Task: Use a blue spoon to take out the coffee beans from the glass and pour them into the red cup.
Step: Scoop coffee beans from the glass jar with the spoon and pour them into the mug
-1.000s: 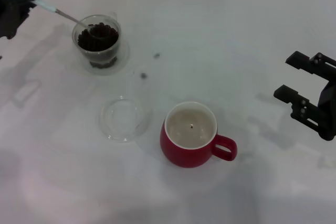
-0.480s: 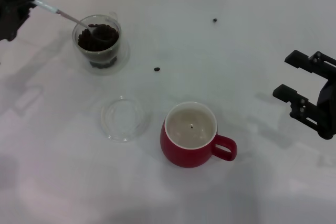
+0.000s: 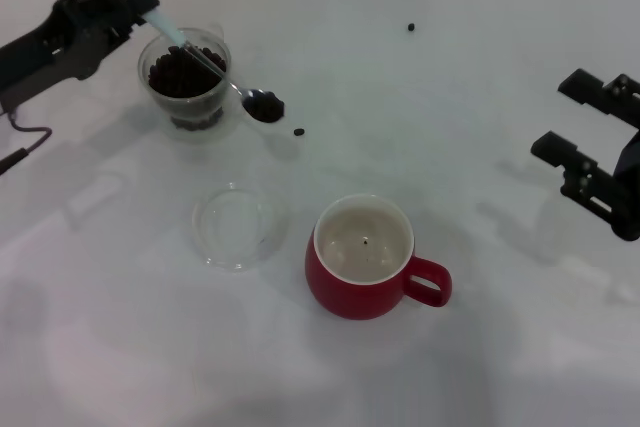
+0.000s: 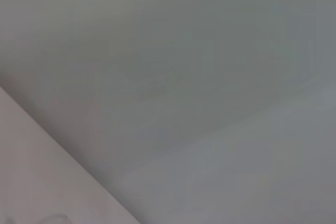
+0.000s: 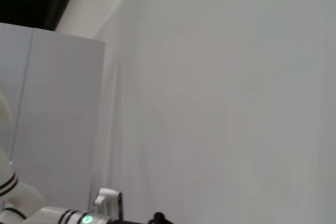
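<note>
Landmark taken: the glass (image 3: 185, 80), standing at the far left of the white table (image 3: 480, 97), filled with coffee beans (image 3: 183, 69).

Left gripper (image 3: 133, 7) positioned just beyond the glass on its left side, closed on the pale handle end of the blue spoon (image 3: 205, 58). Spoon angled down across the top of the glass, bowl carried past the rim on the right-hand near side and loaded with a small heap of dark beans (image 3: 266, 105). Cannot tell whether the bowl touches the table.

One loose bean (image 3: 299, 132) noted on the table just right of the spoon bowl. A second loose bean (image 3: 411, 27) well to the right of the glass, toward the far edge.

Clear shallow dish (image 3: 236, 226) lying nearer than the glass, slightly to its right. Red cup (image 3: 367, 259) farther right and nearer again, beside the dish but apart from it, upright, handle turned to the right, a single dark speck in the cream interior.

Right gripper (image 3: 597, 152) hanging at the right edge, well away from the glass, fingers spread, holding nothing.

Wrist views: blank pale surfaces in the left; pale wall and part of a white robot arm in the right.
</note>
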